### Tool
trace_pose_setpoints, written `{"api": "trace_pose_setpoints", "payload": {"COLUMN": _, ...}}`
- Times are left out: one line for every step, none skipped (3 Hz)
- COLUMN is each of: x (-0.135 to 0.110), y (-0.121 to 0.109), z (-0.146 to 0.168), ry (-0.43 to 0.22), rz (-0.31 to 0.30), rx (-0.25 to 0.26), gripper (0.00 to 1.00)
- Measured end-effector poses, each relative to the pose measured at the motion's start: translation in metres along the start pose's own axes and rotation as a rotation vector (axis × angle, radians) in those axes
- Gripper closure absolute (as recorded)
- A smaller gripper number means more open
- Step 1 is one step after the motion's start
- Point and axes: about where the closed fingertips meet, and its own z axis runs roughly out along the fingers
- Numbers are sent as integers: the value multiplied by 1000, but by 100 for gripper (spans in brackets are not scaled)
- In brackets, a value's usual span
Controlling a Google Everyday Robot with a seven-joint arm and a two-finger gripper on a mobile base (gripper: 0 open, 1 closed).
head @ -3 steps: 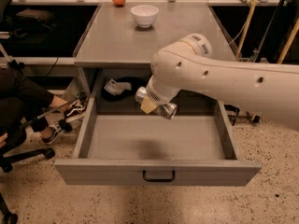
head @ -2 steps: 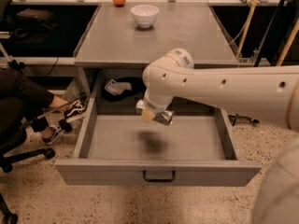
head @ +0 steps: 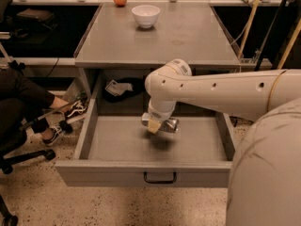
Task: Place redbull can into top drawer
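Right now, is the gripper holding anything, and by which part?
The gripper, above the open top drawer, holds the redbull can sideways by its middle.

Soft, even indoor light falls from above. The gripper [head: 157, 125] hangs over the open top drawer [head: 113, 147], clasping the redbull can [head: 170, 125], which carries a dull sheen. Directly beneath the gripper, a blurred dark shadow lies on the drawer floor. Behind the gripper, the recess under the tabletop [head: 188, 36] is dim. The tabletop itself is evenly lit and without glare.
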Motion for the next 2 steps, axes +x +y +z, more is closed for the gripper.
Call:
{"api": "trace_pose_setpoints", "payload": {"x": 0, "y": 0, "z": 0, "ry": 0, "rz": 0, "rx": 0, "gripper": 58}}
{"api": "trace_pose_setpoints", "payload": {"x": 0, "y": 0, "z": 0, "ry": 0, "rz": 0, "rx": 0, "gripper": 35}}
